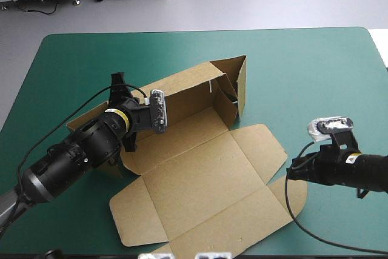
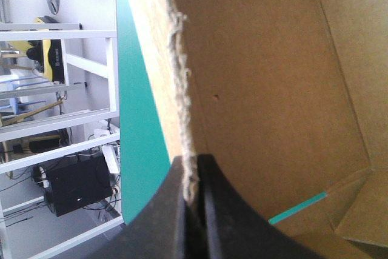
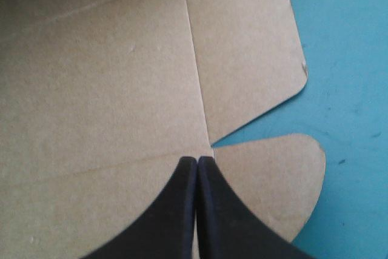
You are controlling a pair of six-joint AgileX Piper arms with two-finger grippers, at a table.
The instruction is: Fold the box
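The brown box [image 1: 200, 174] lies mid-table, its lid panel flat toward the front. Its long back wall [image 1: 182, 89] and right end wall [image 1: 241, 86] stand raised. My left gripper [image 1: 117, 82] is at the back wall's left end. In the left wrist view, the left gripper [image 2: 193, 163] is shut on the wall's rough edge [image 2: 182, 89], with the box's inside [image 2: 273, 89] beside it. My right gripper [image 1: 290, 174] is at the lid's right side, by the rounded flap [image 1: 296, 195]. In the right wrist view, the right gripper [image 3: 197, 161] is shut, its tips over the flat board [image 3: 91, 89] near the crease, with the rounded flap [image 3: 273, 174] beside it.
The teal-green cover [image 1: 315, 77] shows bare to the right of the box and along the far edge. The lid's front flaps reach close to the table's near edge. The left arm lies across the table's left side.
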